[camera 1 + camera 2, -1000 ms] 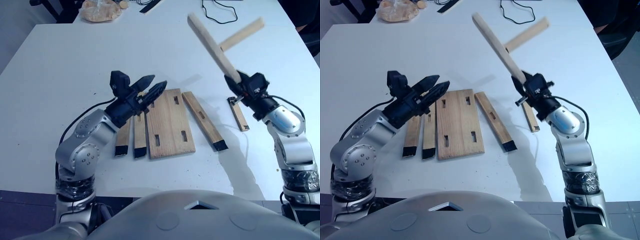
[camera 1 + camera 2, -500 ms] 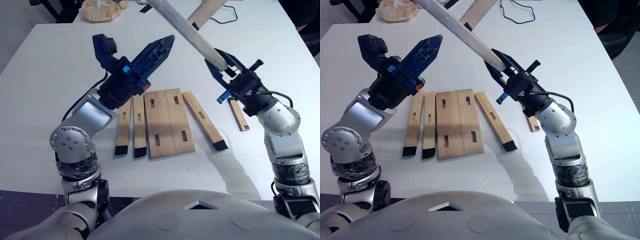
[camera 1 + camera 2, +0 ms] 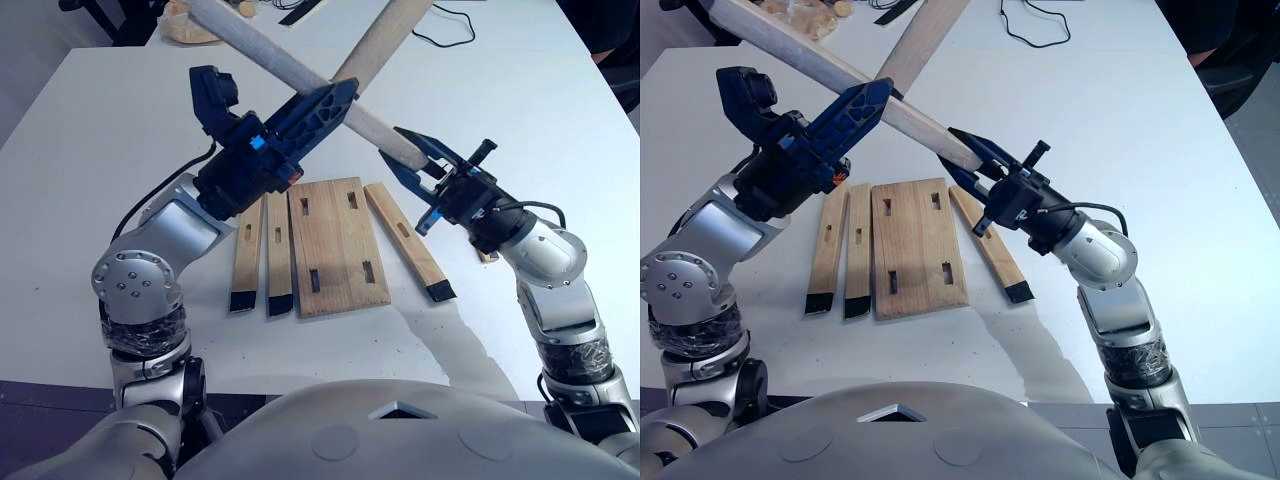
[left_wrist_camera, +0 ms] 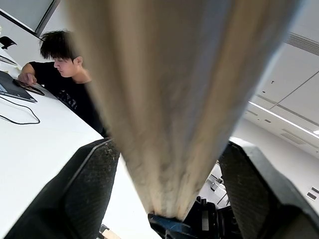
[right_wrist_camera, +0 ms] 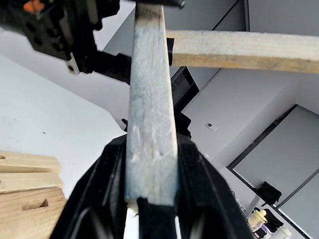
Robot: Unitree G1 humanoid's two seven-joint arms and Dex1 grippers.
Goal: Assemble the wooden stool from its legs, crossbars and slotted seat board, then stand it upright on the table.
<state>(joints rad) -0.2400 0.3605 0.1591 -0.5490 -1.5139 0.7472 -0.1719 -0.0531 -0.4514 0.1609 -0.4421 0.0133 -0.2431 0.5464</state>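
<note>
At the far left edge of the white counter, a crumpled bag with tan contents is cut off by the frame and partly hidden behind a long pale wooden bar. The bar slants up over the counter and its upper end runs out of sight. The left pincer is raised beside it. In the left wrist view its dark fingers stand spread on either side of the bar, with gaps showing. A second pale crossbar meets the long bar just behind this pincer, which covers the joint. On the counter below lie two narrow black-tipped wooden slats, then the flat seat board with rectangular slots and a third black-tipped slat, all side by side. The right pincer is clenched on the long bar's lower end. A short wooden piece shows mostly hidden under the right forearm. A black cable lies at the far edge.
</note>
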